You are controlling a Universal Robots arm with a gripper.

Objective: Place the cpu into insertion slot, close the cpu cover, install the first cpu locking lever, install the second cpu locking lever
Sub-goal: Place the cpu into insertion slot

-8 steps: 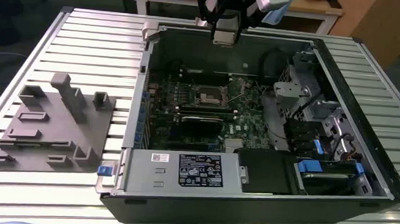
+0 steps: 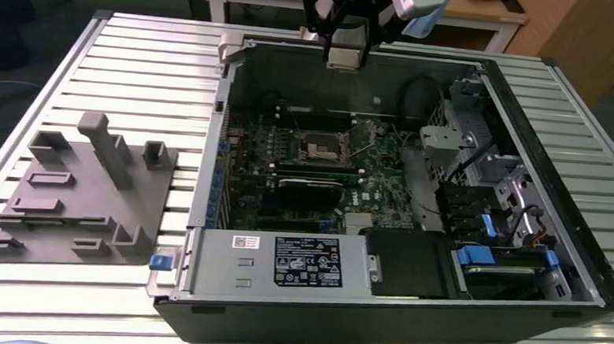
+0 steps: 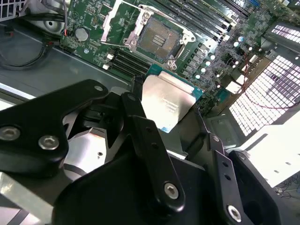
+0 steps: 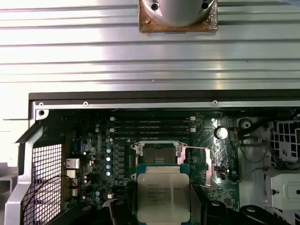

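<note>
In the exterior view: an open computer case lying on a silver table with ridges. Up high, over the far wall of the case, the black gripper, clamped on the cpu. Down inside the case, on the green board, the insertion slot, well apart from the cpu. On the exterior view's left, a grey plastic holder on the table, just beside the case. At the near end of the case, a silver box with a white label.

In the second wrist view: two black fingers pressed on the sides of the cpu, with its shiny silver top showing and a thin green edge round it. Gripper squeezed tight on it. Past the cpu, the insertion slot, square, dark in the middle, with a metal rim. Long memory slots just beside the slot. Cpu up in the air, not touching the slot.

In the first wrist view: the cpu flat, silver side up, between the fingers of the gripper. Just beyond it, the insertion slot on the green board. Further on, the memory slots, then the case wall, then the ridged table.
</note>
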